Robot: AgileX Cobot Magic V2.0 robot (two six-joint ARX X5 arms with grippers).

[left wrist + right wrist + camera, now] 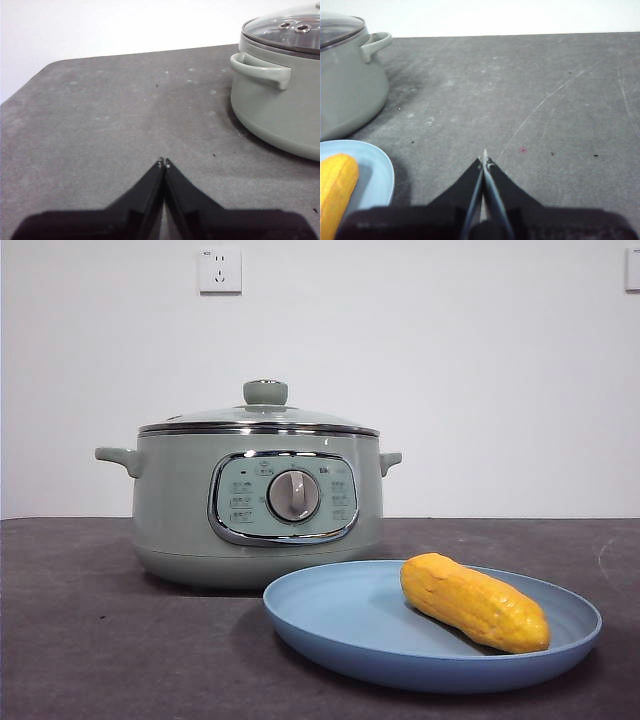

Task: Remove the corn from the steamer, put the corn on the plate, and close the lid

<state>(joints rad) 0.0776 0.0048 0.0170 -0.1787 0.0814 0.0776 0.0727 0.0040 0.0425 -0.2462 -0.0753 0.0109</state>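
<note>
The yellow-orange corn [474,601] lies on the light-blue plate [340,620] in front of the steamer, slightly right of it. The sage-green steamer [255,505] stands behind with the glass lid [262,416] seated on its rim. My left gripper [164,162] is shut and empty above bare table, away from the steamer's [280,100] handle side; the lid [290,30] shows at that view's edge. My right gripper [484,159] is shut and empty over the table, with the plate [375,172], the corn [335,192] and the steamer [347,85] off to one side. Neither arm shows in the front view.
The dark grey table [80,640] runs wide on both sides of the steamer. A white wall stands behind with a power socket [220,270] above the steamer.
</note>
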